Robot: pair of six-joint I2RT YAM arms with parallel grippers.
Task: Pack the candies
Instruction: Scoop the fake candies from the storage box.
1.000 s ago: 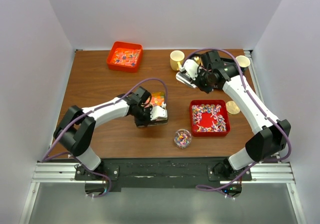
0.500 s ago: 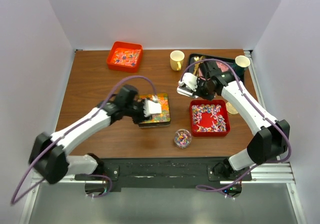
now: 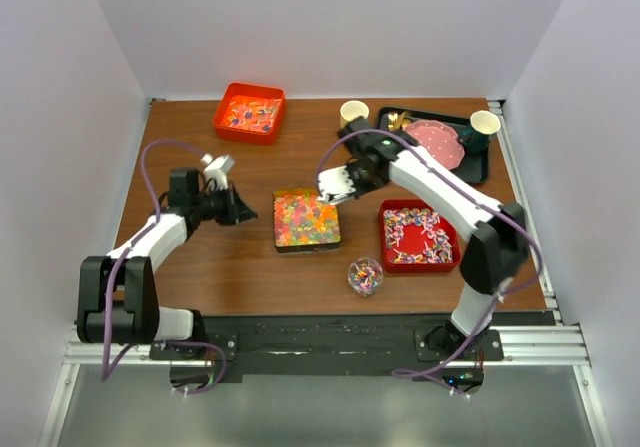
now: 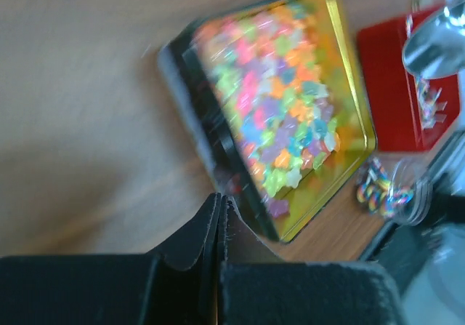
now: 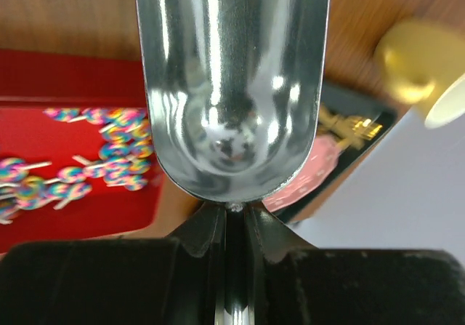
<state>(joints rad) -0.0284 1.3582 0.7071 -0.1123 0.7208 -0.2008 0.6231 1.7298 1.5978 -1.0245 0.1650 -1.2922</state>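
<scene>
Scooping step, by the look of it. Gripping a metal scoop (image 5: 232, 85) by its handle in the right end effector (image 5: 232, 217), with an empty bowl, at the far right corner of the open tin (image 3: 308, 250) of gummies (image 3: 305, 217) mid-desk (image 3: 200, 257). Moving just left of the tin with the left end effector (image 4: 219, 209), pinched shut on nothing. Best to tip the scoop lip down, enter shallow from the right, push left through the gummies, and level before lifting to avoid spills. Probably bound for the small clear cup (image 3: 351, 272) near the tin's near right corner; narrow mouth, so pour slowly. Also waiting: wrapped candies (image 3: 415, 232) in red tray (image 3: 452, 255) on the right, more in orange tray (image 3: 240, 137) far left.
</scene>
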